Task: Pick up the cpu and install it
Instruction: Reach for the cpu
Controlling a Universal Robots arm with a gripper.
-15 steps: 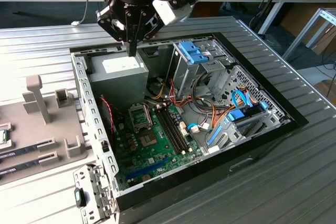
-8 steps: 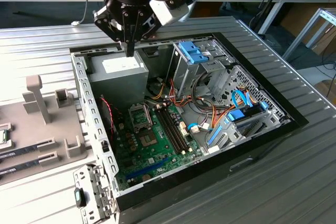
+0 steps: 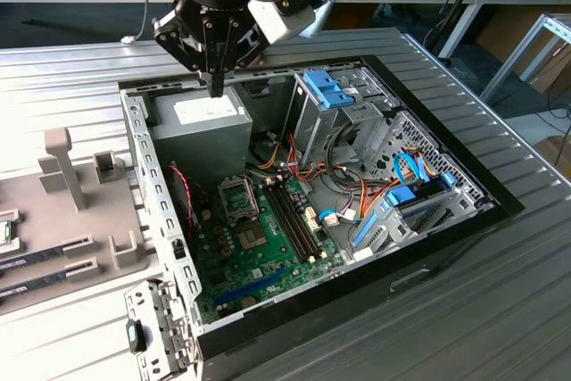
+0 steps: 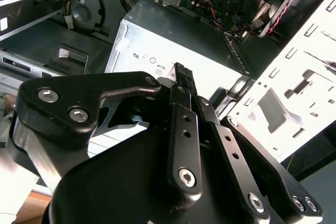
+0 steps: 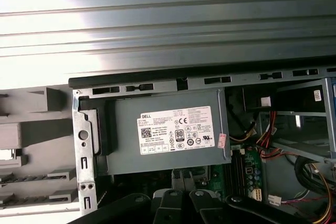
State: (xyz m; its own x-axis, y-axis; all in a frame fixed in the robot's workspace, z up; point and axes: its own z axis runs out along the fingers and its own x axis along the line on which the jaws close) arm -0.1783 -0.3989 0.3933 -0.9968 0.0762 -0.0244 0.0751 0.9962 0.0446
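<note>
Closed fingers (image 4: 182,80) over power supply (image 4: 202,40).

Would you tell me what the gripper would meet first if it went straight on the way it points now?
Most likely the grey power supply box: the gripper points down at its labelled face, though the gap between them is unclear.

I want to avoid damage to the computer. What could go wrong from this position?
1. The gripper hangs just over the power supply; a straight descent would likely hit it.
2. The socket lies deep in the case beside the power supply, so the wide gripper body may bump that box.
3. Loose cables near the socket could snag.
</note>
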